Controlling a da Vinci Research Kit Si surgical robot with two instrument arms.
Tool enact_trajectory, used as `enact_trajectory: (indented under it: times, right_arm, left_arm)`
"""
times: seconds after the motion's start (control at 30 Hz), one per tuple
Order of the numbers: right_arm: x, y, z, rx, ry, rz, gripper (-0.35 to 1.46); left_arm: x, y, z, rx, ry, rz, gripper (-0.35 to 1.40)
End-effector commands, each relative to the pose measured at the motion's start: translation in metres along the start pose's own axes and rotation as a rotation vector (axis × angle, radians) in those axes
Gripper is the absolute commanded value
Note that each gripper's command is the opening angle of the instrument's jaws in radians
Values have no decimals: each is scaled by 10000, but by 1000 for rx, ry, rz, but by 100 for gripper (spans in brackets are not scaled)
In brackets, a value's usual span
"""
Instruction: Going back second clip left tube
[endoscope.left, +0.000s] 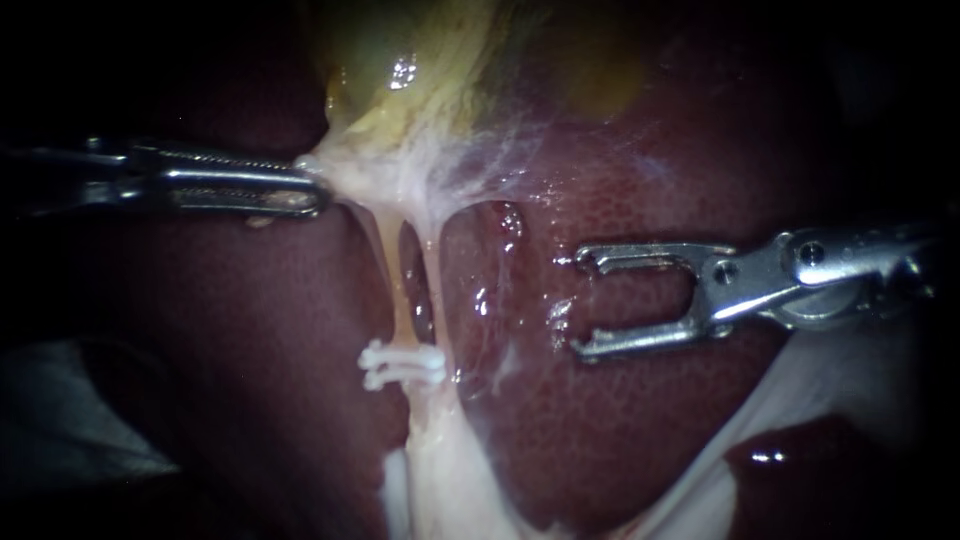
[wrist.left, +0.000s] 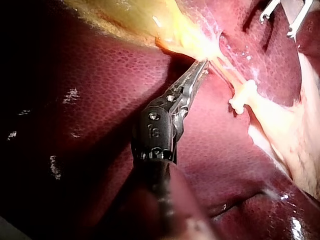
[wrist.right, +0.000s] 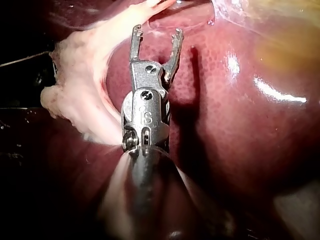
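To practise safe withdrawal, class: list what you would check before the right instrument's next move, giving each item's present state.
1. Jaws of the right instrument open and empty: ok.
2. That instrument apart from the left tube, over the liver: ok.
3. Jaws of the left instrument shut on the pale tissue below the gallbladder: ok.
4. The white clip crosses the left tube: ok.
5. Clip fully closed round the tube: cannot tell.
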Motion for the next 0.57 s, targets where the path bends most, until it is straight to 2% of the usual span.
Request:
enact_trajectory:
  times: [0.03,0.23,0.57]
  right_arm:
    - [0,0,0,1,0,0,50]
    - [-1,-1,-2,2,0,-1,50]
    - [0,-2,-3,6,1,-1,50]
  left_arm:
    - [-3,-2,6,-3,2,2,-35]
    - [-18,-4,29,-11,-13,12,-35]
    - [-17,-3,31,-14,-13,11,-35]
